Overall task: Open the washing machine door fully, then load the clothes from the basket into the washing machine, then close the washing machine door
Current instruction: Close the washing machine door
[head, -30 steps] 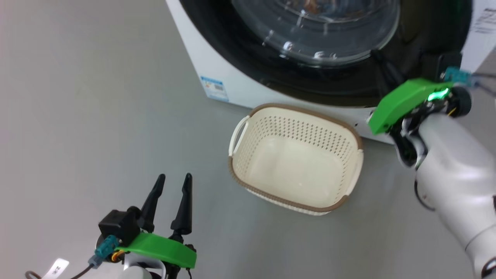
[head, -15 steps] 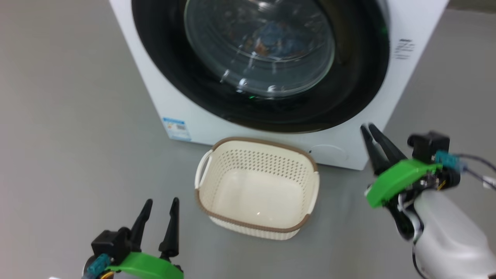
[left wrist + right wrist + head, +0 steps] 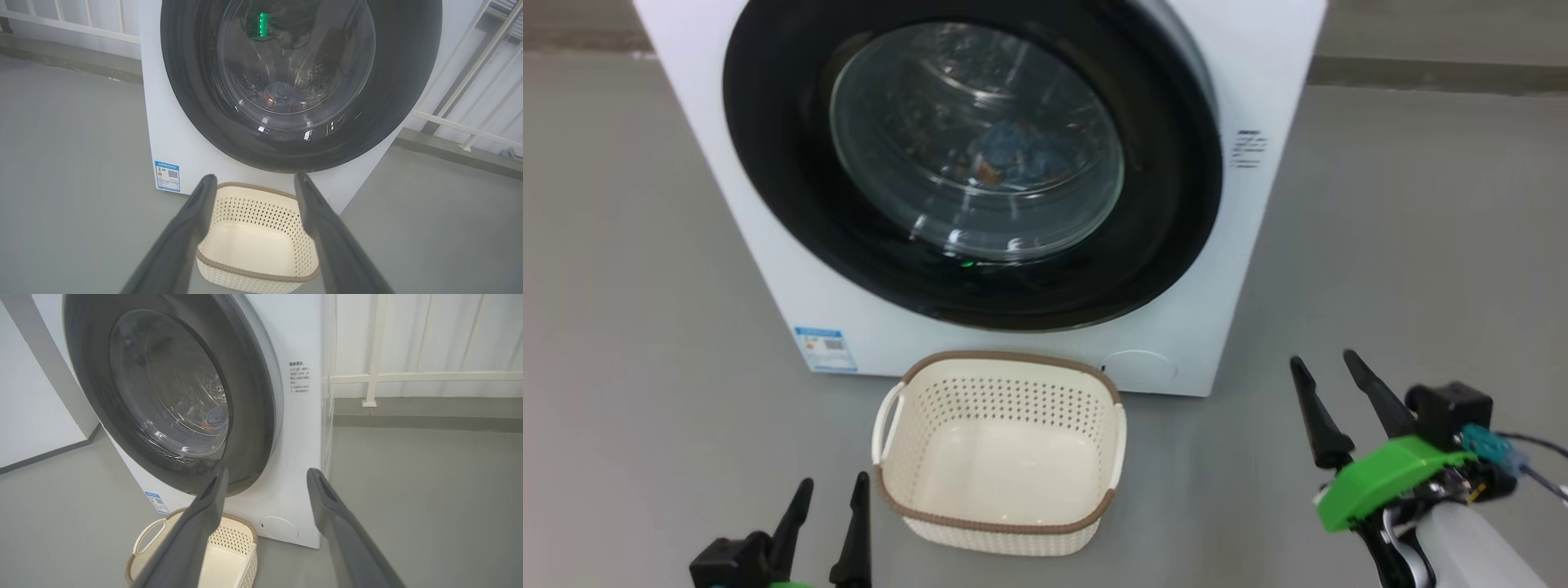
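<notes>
washing machine (image 3: 1258, 82), blue label (image 3: 824, 349) — print unreadable

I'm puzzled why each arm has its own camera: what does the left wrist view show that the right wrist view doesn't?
Left wrist view: the door face-on, a green glow in its glass, the left gripper open. Right wrist view: printed text on the front of the washing machine, a round cap, the right gripper open. Both: the clothes behind the glass and the basket.
</notes>
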### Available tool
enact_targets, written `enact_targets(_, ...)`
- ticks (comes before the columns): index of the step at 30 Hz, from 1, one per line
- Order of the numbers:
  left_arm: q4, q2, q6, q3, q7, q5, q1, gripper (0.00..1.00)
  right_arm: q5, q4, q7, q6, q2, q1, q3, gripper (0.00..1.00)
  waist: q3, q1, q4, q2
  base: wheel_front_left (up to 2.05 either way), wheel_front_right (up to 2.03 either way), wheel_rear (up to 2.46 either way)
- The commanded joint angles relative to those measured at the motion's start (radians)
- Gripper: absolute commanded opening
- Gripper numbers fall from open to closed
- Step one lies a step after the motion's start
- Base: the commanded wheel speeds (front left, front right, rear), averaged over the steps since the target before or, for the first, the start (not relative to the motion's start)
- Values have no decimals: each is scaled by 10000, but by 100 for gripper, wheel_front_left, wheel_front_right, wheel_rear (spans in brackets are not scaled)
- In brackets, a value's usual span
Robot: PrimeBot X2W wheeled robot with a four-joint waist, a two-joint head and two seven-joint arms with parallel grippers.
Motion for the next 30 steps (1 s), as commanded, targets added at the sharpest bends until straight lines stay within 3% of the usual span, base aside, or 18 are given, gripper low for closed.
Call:
enact_targets(1,-381,188,98,384,16,-85,-53,100,-334,-467,12,0,-17,284,-72,100,-319,2,-411,0,0,0,0)
enact_targets(16,-955,266,395,418,108,-252,547,100,-1918,-4103,1730,0,713,3349,-2344,100,-450,2,-988,0,0,0,0)
enact_targets(30,-1167,349,522,320,143,-280,605,100,-2462,-6136,2821,0,1299,4606,-3084,100,-394,2,-1055,0,0,0,0)
